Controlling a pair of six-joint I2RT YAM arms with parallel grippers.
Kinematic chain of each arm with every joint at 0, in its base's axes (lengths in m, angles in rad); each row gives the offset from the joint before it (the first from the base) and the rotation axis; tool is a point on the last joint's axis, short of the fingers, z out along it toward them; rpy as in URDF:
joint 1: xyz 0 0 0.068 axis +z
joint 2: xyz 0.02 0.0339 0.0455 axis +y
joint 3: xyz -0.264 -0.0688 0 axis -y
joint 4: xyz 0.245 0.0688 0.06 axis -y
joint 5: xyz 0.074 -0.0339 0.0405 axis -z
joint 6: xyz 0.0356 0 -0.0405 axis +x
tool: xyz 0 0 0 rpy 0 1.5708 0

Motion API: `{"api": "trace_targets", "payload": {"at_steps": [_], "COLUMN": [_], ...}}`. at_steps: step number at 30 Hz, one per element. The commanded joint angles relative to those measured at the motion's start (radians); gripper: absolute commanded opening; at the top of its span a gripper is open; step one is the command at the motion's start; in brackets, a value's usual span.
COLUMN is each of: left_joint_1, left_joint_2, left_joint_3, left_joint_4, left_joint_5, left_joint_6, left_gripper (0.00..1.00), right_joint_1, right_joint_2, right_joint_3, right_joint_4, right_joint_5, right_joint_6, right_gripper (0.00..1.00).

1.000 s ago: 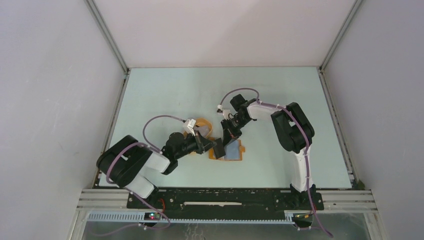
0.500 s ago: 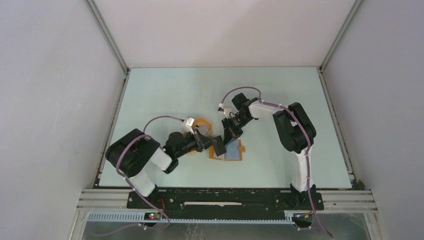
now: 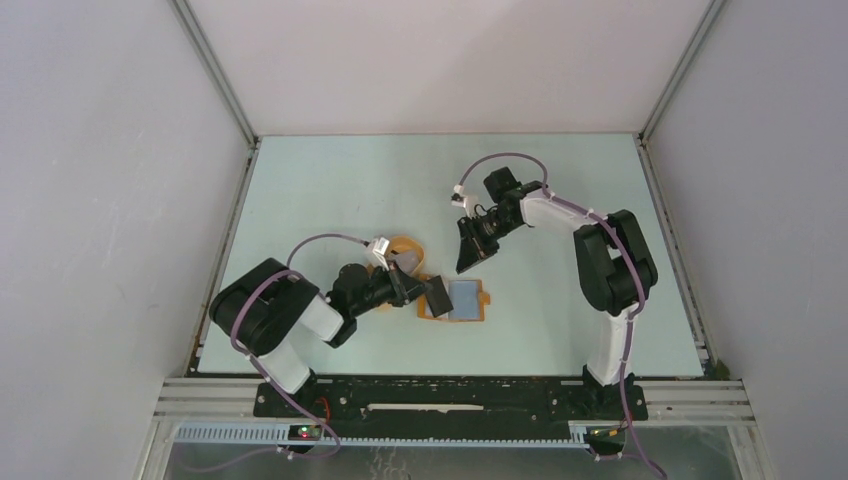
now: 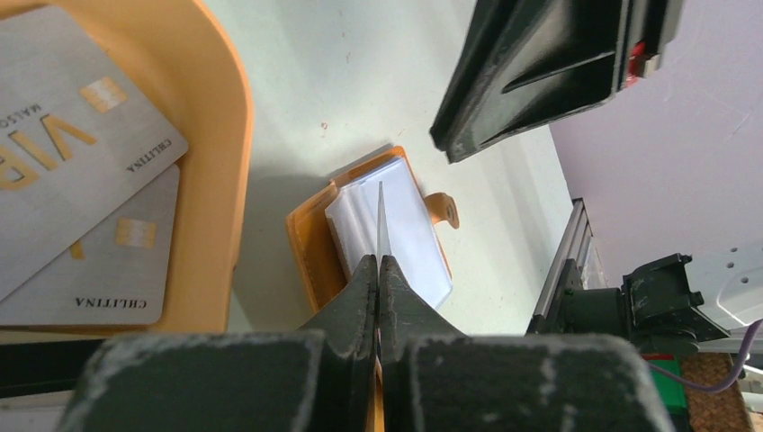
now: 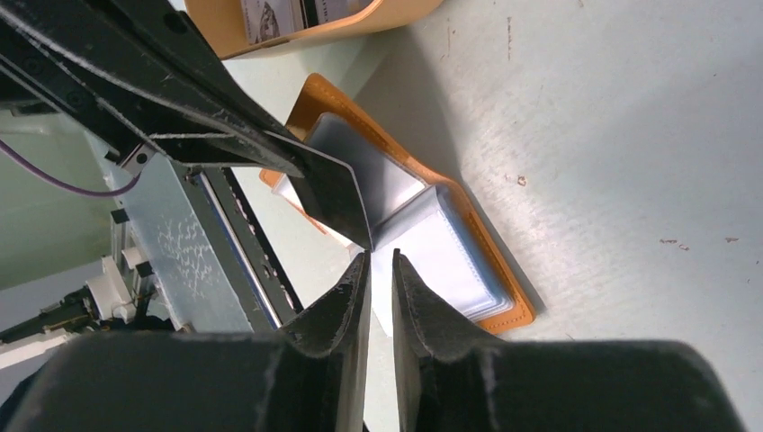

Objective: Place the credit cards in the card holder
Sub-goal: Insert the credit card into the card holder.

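The left gripper point(image 4: 379, 263) is pressed together on one credit card point(image 5: 331, 191), holding it on edge with its lower corner tipped towards the open card holder point(image 3: 466, 300), probably so the thin edge can slip between the clear sleeves. The card holder lies flat on the table point(image 3: 340, 180), just right of and nearer than the orange tray point(image 4: 220, 117), where the other credit cards point(image 4: 63, 153) wait. The right gripper point(image 5: 380, 261), fingers slightly parted and empty, hovers above the holder's far side, seemingly to leave the left arm room.
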Motion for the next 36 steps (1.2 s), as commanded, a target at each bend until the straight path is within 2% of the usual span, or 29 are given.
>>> {"api": "trace_targets", "payload": {"at_steps": [1, 11, 23, 36], "left_joint_1": [-0.01, -0.042, -0.056, -0.073], "left_joint_2": [-0.059, -0.143, -0.11, -0.067], "left_joint_3": [0.025, 0.069, 0.096, 0.12], "left_joint_4": [-0.103, -0.308, -0.313, -0.311], "left_joint_5": [-0.012, -0.093, -0.104, -0.111], "left_joint_6": [0.038, 0.114, 0.09, 0.079], "left_gripper": [0.0, 0.0, 0.0, 0.0], "right_joint_1": [0.003, 0.008, 0.082, 0.106], "right_joint_2": [-0.088, -0.104, -0.048, 0.013], "right_joint_3": [0.03, 0.023, 0.034, 0.034], "right_joint_4": [-0.035, -0.062, -0.184, -0.214], "right_joint_5": [0.019, 0.025, 0.149, 0.213], "right_joint_6": [-0.074, -0.12, -0.246, -0.262], "right_gripper": [0.22, 0.22, 0.22, 0.21]}}
